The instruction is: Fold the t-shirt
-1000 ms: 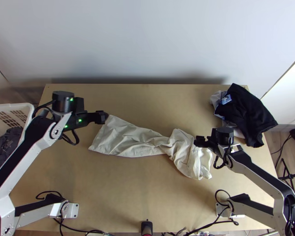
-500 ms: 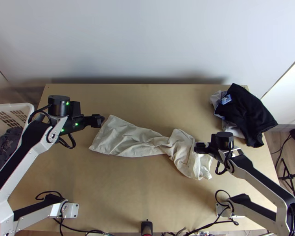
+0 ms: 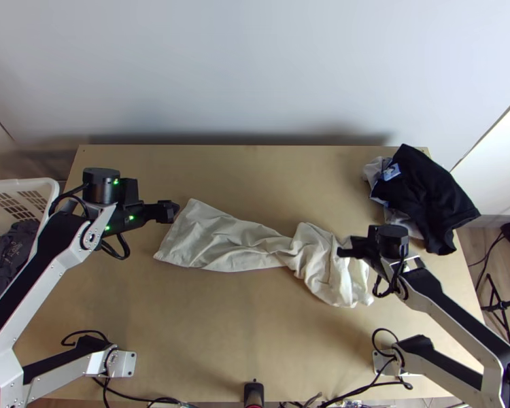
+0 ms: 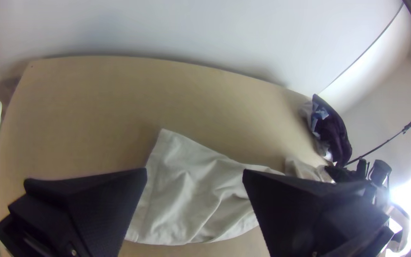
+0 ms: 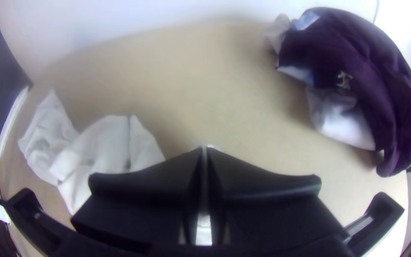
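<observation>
My left gripper (image 3: 168,211) is beside the far-left corner of the cream t-shirt (image 3: 214,239). In the left wrist view that gripper (image 4: 195,172) stands open, with the t-shirt (image 4: 186,190) visible between and beyond its fingers. The cloth lies fairly flat at its left end, narrows in the middle and is bunched at its right end. There my right gripper (image 3: 343,251) is at the bunched part. In the right wrist view the right gripper (image 5: 203,151) is shut, a bit of white cloth showing at its tips; the t-shirt (image 5: 105,147) lies in folds beside it.
A dark garment (image 3: 428,197) with pale cloth under it is heaped at the table's far right. At the left stands a white basket (image 3: 41,187) holding dark cloth. Bare wood of the table (image 3: 207,319) stretches between the t-shirt and the near edge.
The left gripper has drawn back slightly left and toward the near side. The right arm has shifted a little right, and the t-shirt's bunched end has stretched slightly right with it.
</observation>
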Controlling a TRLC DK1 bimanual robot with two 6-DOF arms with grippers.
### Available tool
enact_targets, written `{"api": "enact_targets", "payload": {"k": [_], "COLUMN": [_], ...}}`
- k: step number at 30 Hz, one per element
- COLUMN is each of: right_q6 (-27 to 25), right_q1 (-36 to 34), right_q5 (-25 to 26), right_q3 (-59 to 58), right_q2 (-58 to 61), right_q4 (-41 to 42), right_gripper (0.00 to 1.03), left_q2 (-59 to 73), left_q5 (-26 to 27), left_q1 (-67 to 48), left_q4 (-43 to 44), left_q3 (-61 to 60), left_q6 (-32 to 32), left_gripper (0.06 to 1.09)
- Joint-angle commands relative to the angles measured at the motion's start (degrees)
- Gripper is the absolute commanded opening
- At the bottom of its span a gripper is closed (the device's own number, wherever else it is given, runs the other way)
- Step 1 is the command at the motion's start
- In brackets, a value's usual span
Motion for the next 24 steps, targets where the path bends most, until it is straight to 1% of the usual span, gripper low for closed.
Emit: {"api": "enact_targets", "payload": {"k": [1,7,10,12,14,18,20,24], "right_q6": [0.24,0.24,0.42,-0.46,-1.96,-2.92,-3.36,-2.66], "right_q1": [0.45,0.98,1.07,1.86,3.0,5.2,6.25,7.13], "right_q5": [1.06,1.06,0.97,0.97,0.97,0.97,1.06,0.97], "right_q3": [6.23,18.88,24.33,27.41,31.01,37.95,39.98,42.17], "right_q2": [-1.48,-1.13,-2.09,-2.89,-3.15,-3.15,-3.15,-3.24], "right_q4": [-0.73,-6.71,-6.54,-4.95,-4.78,-4.78,-4.78,-5.13], "right_gripper": [0.03,0.03,0.03,0.03,0.03,0.03,0.03,0.03], "left_q2": [-0.56,-1.18,-1.53,-1.62,-1.88,-2.15,-2.15,-2.23], "left_q5": [0.01,-0.08,-0.08,-0.08,-0.17,-0.08,-0.08,-0.17], "left_q1": [0.16,0.6,0.69,0.69,0.95,1.22,1.39,1.57], "left_q4": [0.17,0.17,0.17,0.17,0.78,1.57,1.75,2.89], "left_q3": [-0.88,-1.14,-1.85,-2.29,-2.73,-3.25,-3.34,-3.96], "left_q6": [-0.5,-0.59,-0.23,0.03,0.12,0.03,-0.06,-0.15], "left_gripper": [1.04,1.04,1.04,1.04,1.04,1.04,1.04,1.04]}}
